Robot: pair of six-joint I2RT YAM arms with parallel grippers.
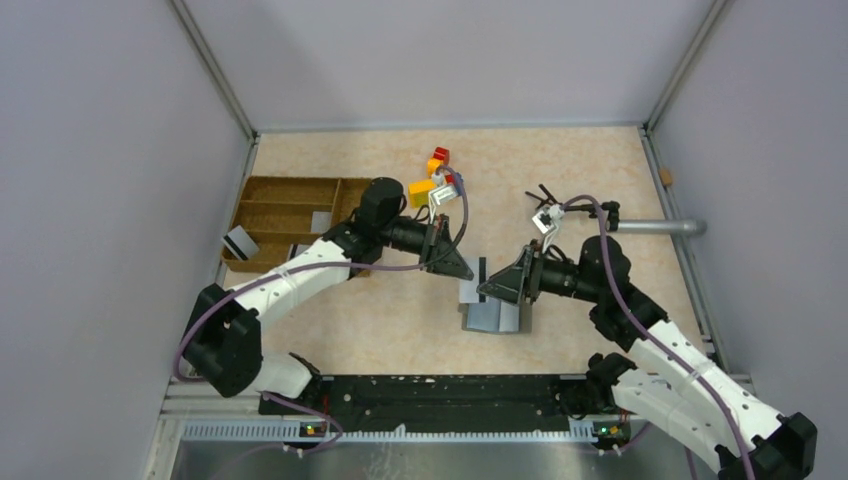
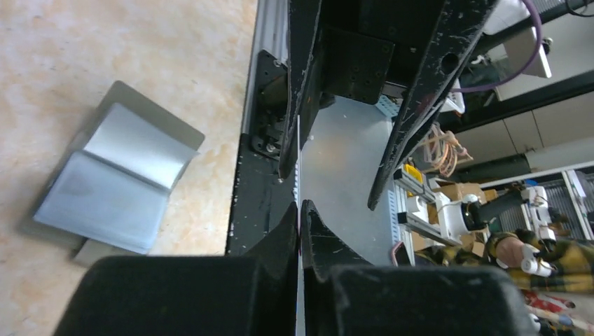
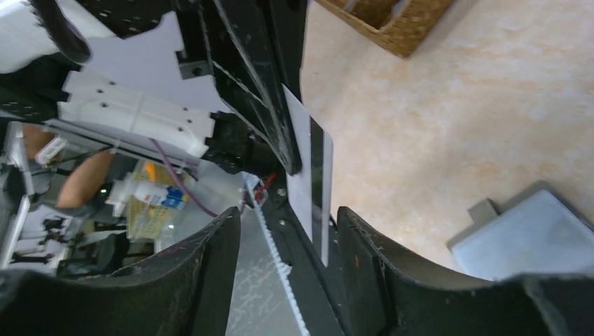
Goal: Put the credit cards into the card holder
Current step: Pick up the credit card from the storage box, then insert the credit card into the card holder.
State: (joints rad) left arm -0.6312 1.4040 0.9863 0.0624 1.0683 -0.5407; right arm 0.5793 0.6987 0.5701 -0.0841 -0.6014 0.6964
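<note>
Left fingers (image 2: 282, 241) are pressed tight together, pinching a credit card (image 3: 307, 171) by its edge and holding it up on its side above the tabletop (image 1: 380, 325). From the left wrist it shows only as a thin line between the tips. Right fingers (image 3: 382, 280) are about half open, one on each side of that same card, its dark stripe facing the right wrist camera; whether they touch it cannot be told. Down below, the card holder (image 1: 490, 317) lies open on the tabletop, just beneath where the two arms meet, its grey-blue inner panels facing up. Over to the left sits the brown wicker tray (image 1: 262, 192), well apart from the card holder, with another card (image 1: 320, 222) lying in one compartment and a striped card (image 1: 238, 243) at its near left corner. Some coloured blocks (image 1: 436, 178) sit behind the left arm.
</note>
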